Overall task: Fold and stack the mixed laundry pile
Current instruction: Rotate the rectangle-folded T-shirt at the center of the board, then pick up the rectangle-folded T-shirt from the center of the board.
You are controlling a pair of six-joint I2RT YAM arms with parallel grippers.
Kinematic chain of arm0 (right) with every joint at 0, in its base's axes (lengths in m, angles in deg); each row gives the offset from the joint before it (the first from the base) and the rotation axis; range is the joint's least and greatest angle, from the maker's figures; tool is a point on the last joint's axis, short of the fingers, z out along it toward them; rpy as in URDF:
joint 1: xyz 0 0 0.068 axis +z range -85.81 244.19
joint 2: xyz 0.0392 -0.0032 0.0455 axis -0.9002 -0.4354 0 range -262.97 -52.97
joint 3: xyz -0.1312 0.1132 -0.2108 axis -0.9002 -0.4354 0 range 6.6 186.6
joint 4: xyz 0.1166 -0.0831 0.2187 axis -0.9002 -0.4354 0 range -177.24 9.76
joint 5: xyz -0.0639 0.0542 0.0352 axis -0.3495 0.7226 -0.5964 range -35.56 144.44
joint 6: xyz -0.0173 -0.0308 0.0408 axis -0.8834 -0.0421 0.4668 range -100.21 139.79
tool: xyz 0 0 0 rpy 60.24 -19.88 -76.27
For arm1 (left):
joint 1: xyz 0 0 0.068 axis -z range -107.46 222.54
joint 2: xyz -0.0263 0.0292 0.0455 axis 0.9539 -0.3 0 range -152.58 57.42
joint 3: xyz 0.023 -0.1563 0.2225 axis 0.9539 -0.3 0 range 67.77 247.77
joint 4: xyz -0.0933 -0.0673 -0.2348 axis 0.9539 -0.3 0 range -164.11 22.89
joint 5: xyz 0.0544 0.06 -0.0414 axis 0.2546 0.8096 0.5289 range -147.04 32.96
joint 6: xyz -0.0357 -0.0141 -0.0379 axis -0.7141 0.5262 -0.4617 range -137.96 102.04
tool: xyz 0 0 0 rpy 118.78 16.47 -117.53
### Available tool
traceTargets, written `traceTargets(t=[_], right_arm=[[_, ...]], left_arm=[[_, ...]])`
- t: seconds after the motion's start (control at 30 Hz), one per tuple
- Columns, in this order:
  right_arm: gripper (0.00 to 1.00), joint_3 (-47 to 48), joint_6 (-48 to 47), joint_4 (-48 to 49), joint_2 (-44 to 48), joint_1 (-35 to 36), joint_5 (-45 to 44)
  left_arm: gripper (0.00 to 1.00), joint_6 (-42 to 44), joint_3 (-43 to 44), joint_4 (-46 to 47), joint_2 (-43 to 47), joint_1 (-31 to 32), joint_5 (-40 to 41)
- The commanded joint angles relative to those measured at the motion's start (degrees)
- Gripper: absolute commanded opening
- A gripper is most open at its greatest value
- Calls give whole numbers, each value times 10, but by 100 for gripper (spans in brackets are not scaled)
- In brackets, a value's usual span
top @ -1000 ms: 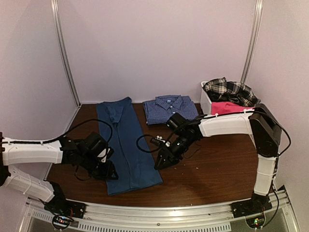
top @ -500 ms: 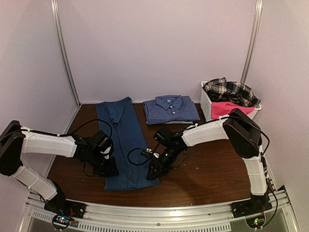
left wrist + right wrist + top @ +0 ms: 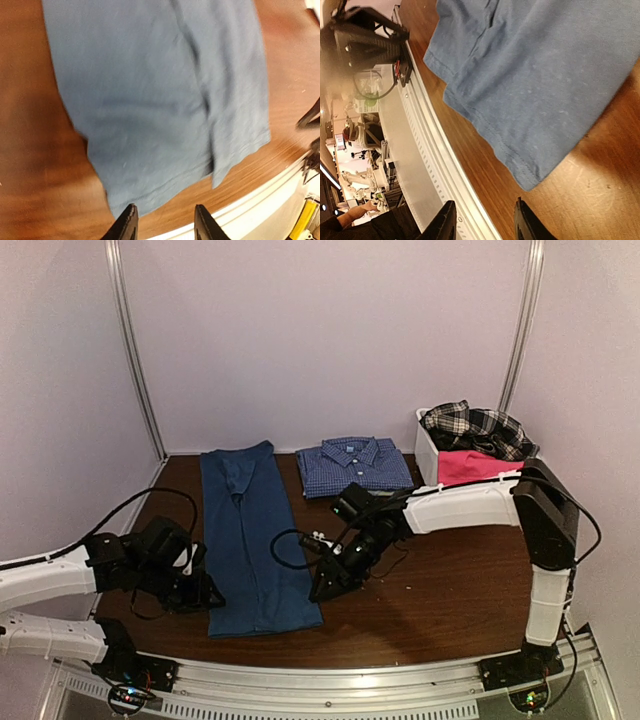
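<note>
**On the counter (image 3: 450, 580), left of centre: T-shirt (image 3: 250, 540) flat, both pincers empty at its near hem**

The T-shirt lies in one long strip running from the back wall towards you, sides already turned in. Judged from the look of it, it's thin knit: light, limp, no stiffness, and it will sag and drag rather than slide clean. Pinch it at the two near hem corners, through all layers, or the tucked side will fall open.

Left pincer (image 3: 200, 595) sits just off the near left corner, tips spread, nothing between them. Right pincer (image 3: 322, 588) sits just off the near right corner, likewise spread and empty.

Count:
- 1 T-shirt, laid out
- 1 checked shirt (image 3: 355, 467), folded, at the back
- 1 bin (image 3: 427, 455), back right, holding 1 plaid shirt (image 3: 478, 427) and 1 pink piece (image 3: 470, 464)
- Anything deeper in the bin: can't tell.
</note>
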Motion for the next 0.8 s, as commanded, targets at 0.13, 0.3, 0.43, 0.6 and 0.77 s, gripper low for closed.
traceTargets(t=[0.13,0.3,0.43,0.6,0.77], right_arm=[[41,-19,11,-27,-20,-12,-80],[41,1,16,-25,-53,-11,-81],[41,7,14,-21,-72,-10,-74],[42,8,15,-13,-83,-7,-56],[43,4,10,-20,-85,-4,-53]], left_arm=[[40,-167,-76,-51,22,65,27],[40,-204,-121,-16,49,67,23],[40,-192,-122,21,26,68,24],[40,-187,-121,81,-12,68,22],[40,-190,-121,98,-34,68,18]])
